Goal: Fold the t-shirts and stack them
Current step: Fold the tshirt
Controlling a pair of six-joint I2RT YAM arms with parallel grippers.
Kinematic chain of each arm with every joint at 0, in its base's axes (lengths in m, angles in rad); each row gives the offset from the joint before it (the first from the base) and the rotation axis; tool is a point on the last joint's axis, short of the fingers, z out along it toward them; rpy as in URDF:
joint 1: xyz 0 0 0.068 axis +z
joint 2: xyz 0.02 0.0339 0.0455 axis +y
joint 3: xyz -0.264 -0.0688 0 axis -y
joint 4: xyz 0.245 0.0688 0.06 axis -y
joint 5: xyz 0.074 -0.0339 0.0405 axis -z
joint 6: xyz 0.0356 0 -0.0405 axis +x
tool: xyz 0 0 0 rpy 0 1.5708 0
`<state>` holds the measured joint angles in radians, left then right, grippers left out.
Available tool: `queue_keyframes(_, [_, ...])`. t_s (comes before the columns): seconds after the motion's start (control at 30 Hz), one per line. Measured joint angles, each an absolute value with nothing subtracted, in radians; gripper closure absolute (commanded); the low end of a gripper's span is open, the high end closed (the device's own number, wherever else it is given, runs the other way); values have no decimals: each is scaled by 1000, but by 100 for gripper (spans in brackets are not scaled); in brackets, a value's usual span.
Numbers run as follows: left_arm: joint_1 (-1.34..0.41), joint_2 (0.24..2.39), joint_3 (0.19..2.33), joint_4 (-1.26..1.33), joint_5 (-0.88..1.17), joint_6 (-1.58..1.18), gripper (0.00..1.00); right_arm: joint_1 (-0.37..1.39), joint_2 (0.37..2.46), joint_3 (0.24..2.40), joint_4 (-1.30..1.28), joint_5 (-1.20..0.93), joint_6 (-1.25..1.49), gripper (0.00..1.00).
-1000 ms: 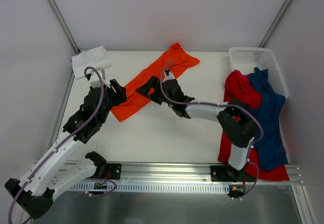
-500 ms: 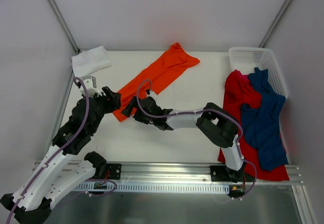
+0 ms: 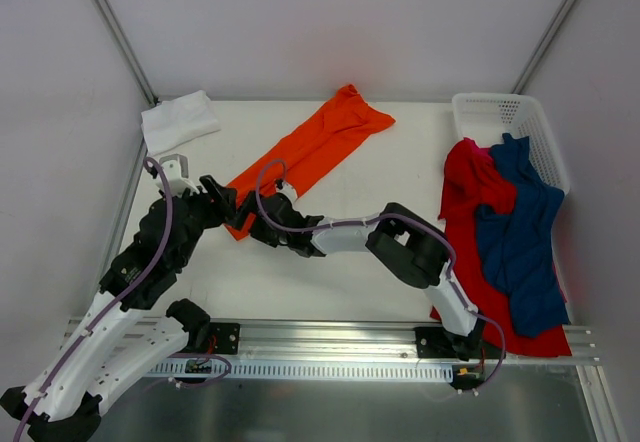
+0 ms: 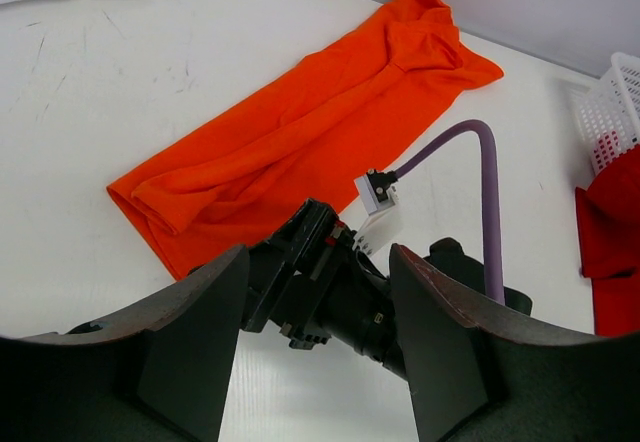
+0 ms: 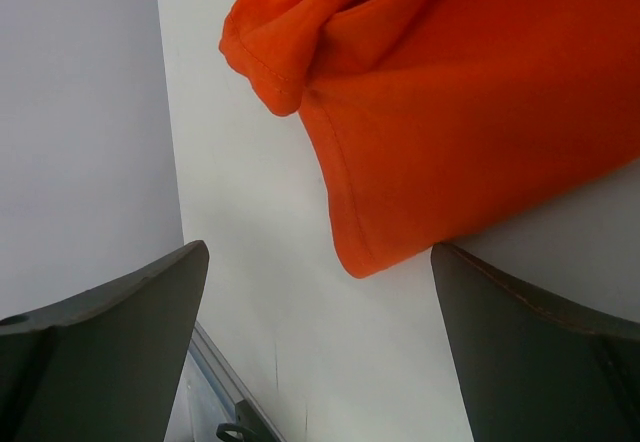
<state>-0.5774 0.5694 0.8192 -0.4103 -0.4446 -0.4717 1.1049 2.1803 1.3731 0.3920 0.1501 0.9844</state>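
Note:
The orange t-shirt [image 3: 310, 152] lies as a long folded strip, running diagonally from near left to far middle. My right gripper [image 3: 252, 220] is open at the strip's near-left end. In the right wrist view that end's corner [image 5: 360, 242] lies between the wide jaws of the right gripper [image 5: 318, 262], ungripped. My left gripper [image 3: 222, 202] is open just left of it. The left gripper [image 4: 318, 262] frames the right wrist, with the orange t-shirt [image 4: 300, 142] beyond it. A folded white t-shirt [image 3: 180, 120] sits at the far left corner. The red t-shirt [image 3: 468, 182] and the dark blue t-shirt [image 3: 525, 232] lie crumpled at the right.
A white perforated basket [image 3: 500, 112] stands at the far right, with the red and blue shirts spilling from it toward the near edge. The right arm stretches across the middle of the table. A metal rail [image 3: 330, 337] runs along the near edge, and grey walls close in the sides.
My right arm has swept along the orange strip from its middle to its near-left end. My left gripper has drawn back a little toward the near edge.

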Motion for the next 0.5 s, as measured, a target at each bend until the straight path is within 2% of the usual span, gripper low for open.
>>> queue_keyframes(0.07, [-577,569,818,-411,-445,-472,41,1105,2189,1382,399,150,992,1])
queue_keyframes(0.1, [-577,569,818,-411,-445,-472,41,1105,2193,1386,402,150,995,5])
queue_keyframes(0.17, [-577,569,817,-411,-445,-472,41,1105,2204,1393,414,151,999,7])
queue_keyframes(0.23, [-577,567,815,-411,-445,-472,41,1105,2215,1401,426,150,1002,13])
queue_keyframes(0.3, [-577,561,810,-411,-445,-472,41,1105,2229,1407,442,151,1005,27])
queue_keyframes(0.37, [-577,556,807,-411,-445,-472,40,1105,2244,1413,448,150,1003,54])
queue_keyframes(0.4, [-577,554,807,-411,-445,-472,40,1105,2254,1415,448,150,998,84])
queue_keyframes(0.43, [-577,552,807,-411,-445,-472,40,1105,2267,1415,444,149,997,97])
queue_keyframes(0.5, [-577,550,806,-411,-445,-472,40,1104,2287,1415,444,144,1007,100])
